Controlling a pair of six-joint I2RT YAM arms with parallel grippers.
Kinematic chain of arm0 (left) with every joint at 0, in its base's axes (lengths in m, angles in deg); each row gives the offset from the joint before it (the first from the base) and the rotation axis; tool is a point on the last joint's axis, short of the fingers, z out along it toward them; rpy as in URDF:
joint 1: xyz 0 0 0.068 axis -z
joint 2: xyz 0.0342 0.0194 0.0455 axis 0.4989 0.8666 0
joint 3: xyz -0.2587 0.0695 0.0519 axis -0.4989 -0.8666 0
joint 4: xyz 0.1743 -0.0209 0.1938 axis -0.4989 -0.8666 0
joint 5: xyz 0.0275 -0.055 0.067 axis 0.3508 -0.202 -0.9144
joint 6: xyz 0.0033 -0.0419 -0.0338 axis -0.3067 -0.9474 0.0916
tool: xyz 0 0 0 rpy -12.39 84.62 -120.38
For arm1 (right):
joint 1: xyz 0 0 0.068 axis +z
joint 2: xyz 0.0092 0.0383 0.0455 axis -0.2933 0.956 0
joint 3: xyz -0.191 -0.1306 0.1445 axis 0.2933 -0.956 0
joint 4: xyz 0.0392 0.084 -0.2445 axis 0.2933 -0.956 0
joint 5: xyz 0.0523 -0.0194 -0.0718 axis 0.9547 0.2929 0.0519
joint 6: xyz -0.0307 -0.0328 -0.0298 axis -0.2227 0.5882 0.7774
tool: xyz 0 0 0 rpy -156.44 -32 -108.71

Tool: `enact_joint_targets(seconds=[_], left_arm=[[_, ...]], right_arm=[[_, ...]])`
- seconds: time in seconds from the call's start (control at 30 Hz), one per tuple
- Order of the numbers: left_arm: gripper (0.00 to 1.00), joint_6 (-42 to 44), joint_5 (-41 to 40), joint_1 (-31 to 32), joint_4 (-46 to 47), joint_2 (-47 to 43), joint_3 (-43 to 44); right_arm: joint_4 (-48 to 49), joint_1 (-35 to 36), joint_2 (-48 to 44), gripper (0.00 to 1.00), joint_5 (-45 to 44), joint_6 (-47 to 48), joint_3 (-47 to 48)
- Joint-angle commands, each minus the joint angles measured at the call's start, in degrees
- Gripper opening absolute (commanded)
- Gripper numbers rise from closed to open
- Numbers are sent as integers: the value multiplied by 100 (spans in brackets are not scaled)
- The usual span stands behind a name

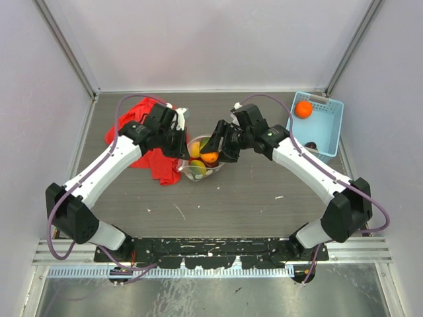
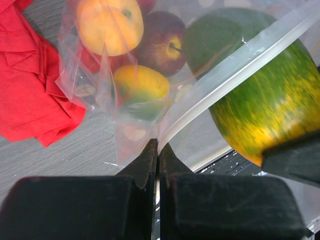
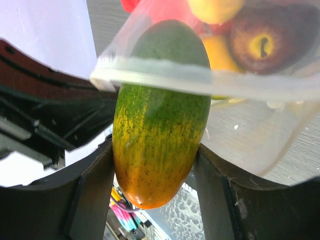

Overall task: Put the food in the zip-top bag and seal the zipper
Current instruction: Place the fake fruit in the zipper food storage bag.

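The clear dotted zip-top bag (image 1: 198,162) is held up in mid-table with several toy fruits inside: a yellow-orange one (image 2: 107,22), a dark red apple (image 2: 162,42) and a yellow-green one (image 2: 140,87). My left gripper (image 2: 158,147) is shut on the bag's edge by the zipper strip (image 2: 240,62). My right gripper (image 3: 155,170) is shut on a long green-yellow-orange fruit (image 3: 160,135), its far tip poking into the bag's mouth past the zipper (image 3: 200,80). In the top view the two grippers (image 1: 177,142) (image 1: 225,146) flank the bag.
A red cloth (image 1: 149,139) lies crumpled left of the bag, under my left arm. A light blue basket (image 1: 327,135) stands at the back right with an orange fruit (image 1: 303,109) and a dark one (image 1: 310,145) inside.
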Motion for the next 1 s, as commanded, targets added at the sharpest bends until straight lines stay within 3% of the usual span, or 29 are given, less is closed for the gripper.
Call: enact_joint_targets(seconds=[0.0, 0.47, 0.97], left_arm=[[0, 105, -206, 174, 310, -322, -9], [0, 164, -48, 338, 372, -458, -24], [0, 124, -90, 354, 397, -455, -56]], right_arm=[[317, 29, 71, 26, -366, -424, 115], [677, 39, 70, 36, -1129, -978, -263], [793, 37, -85, 73, -1340, -920, -330]])
